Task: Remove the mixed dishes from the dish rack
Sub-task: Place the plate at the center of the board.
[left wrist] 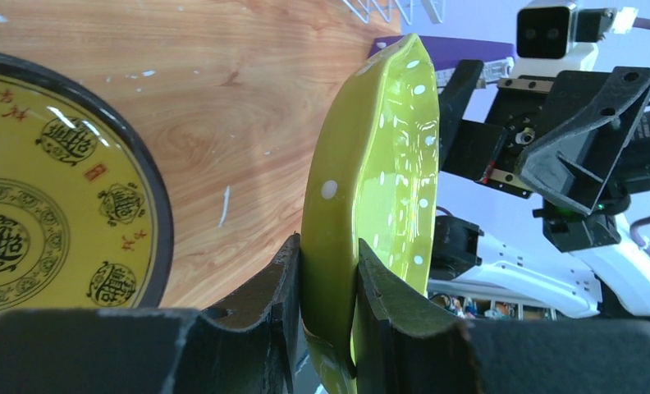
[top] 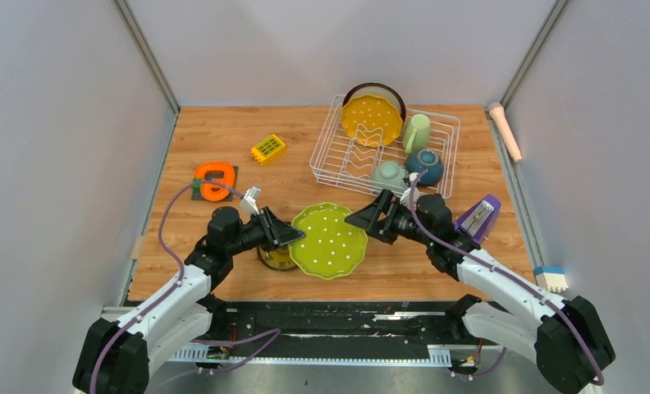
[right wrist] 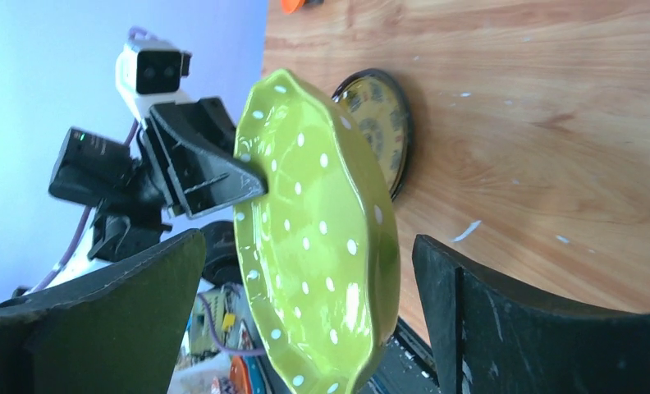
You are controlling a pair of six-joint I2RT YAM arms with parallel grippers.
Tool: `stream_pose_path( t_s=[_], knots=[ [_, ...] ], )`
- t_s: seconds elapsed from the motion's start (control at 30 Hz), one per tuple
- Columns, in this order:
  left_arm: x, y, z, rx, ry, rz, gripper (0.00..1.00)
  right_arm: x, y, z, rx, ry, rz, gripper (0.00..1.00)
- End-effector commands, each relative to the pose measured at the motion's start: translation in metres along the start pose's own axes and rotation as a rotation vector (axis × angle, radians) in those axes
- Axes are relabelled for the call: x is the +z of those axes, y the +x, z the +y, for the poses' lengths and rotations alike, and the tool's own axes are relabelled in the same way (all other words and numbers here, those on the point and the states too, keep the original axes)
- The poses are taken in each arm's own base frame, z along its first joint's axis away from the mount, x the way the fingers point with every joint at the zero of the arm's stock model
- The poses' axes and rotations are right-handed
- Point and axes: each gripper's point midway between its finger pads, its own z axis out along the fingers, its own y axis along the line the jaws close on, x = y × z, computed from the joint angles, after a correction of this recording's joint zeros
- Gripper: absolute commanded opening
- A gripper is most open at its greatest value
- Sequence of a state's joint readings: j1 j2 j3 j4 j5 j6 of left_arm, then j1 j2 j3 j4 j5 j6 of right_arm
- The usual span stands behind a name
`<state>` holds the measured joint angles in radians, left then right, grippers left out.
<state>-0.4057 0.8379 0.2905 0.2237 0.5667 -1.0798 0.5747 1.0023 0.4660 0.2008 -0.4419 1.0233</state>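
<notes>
Left claw [left wrist: 328, 279]: clamped on the rim of the green plate [left wrist: 379, 164], one finger on the dotted upper face, the other on the underside. The rim sits deep between the fingers.

Right claw [right wrist: 309, 246]: jaws spread wide. One finger stands on each side of the plate's opposite rim, and both are clear of it, touching nothing.

Green plate: near the front of the bench [top: 223, 139], between my two arms and in front of the dish rack [top: 326, 160], outside it. From above, the edge on my left-claw side overlaps the small dark-rimmed yellow plate [top: 276, 258], which lies flat on the bench under my left claw. I cannot tell whether the green plate rests on anything.

In the rack: the orange plate [top: 372, 117] stands upright at the back with the maroon-rimmed plate [top: 387, 88] just behind it. The light green mug [top: 417, 131] is beside them to the right. The mint bowl [top: 390, 173] and the teal bowl [top: 425, 165] sit side by side at the near right corner, close to my right wrist.
</notes>
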Motion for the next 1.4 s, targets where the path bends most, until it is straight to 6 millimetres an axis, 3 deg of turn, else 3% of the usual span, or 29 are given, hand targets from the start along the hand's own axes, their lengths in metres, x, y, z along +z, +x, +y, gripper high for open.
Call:
stream_pose_path(
  t_s=[0.0,0.43,0.73,1.37],
  knots=[
    [-0.003,-0.021,-0.044,0.050,0.114,-0.052,0.00,-0.007,-0.026,-0.008,-0.017,0.123,-0.133,1.00],
    [0.023,-0.011,-0.016,0.039,0.029,0.008,0.00,-0.049,-0.062,-0.053,-0.018,0.397,-0.415,1.00],
    [0.046,-0.006,0.001,0.022,0.003,0.070,0.00,-0.079,-0.075,-0.078,-0.005,0.549,-0.548,1.00],
    [0.116,0.026,0.039,0.041,-0.127,0.241,0.02,-0.094,-0.085,-0.075,-0.035,0.551,-0.626,1.00]
  ],
)
